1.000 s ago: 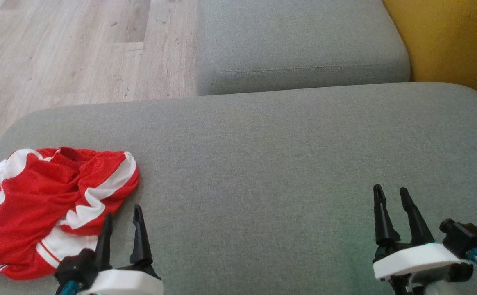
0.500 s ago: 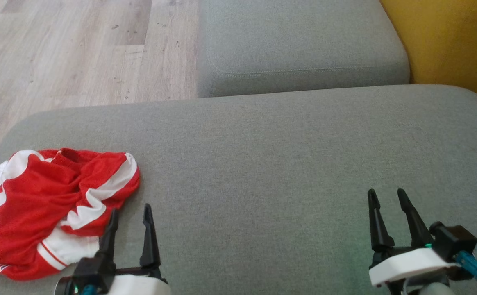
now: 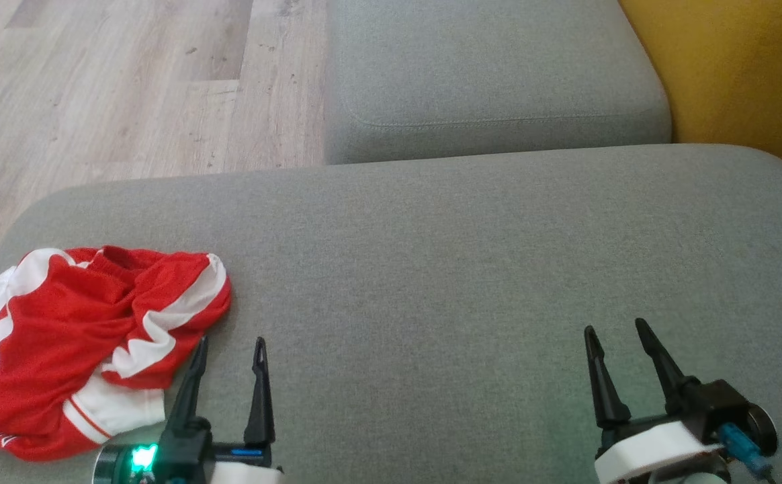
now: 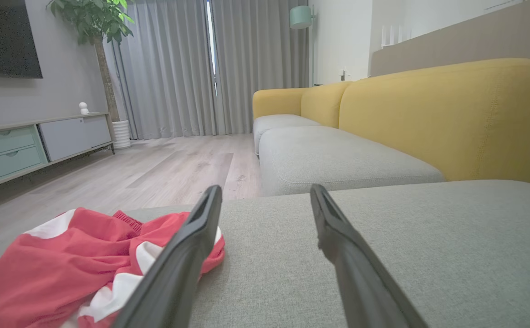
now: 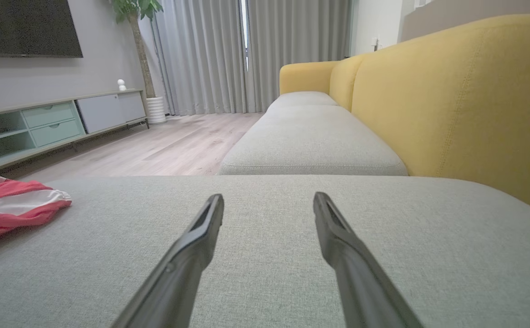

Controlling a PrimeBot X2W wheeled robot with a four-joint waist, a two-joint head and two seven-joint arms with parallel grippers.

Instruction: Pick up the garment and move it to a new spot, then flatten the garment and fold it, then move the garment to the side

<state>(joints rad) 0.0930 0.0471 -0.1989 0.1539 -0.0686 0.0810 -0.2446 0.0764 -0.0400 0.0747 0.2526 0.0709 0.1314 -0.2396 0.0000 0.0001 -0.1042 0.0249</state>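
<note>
Just beside the left jaws lies the garment — crumpled.

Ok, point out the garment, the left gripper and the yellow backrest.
garment [image 3: 68,336]: head view, red mesh in the middle of the heap.
left gripper [image 3: 230,341]: head view, midway between its open fingertips.
yellow backrest [image 5: 465,100]: right wrist view, its front face.

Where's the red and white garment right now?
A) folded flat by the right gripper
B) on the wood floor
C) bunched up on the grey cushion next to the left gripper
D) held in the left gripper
C: the garment lies crumpled on the grey cushion, beside the open left gripper, which holds nothing.
</note>
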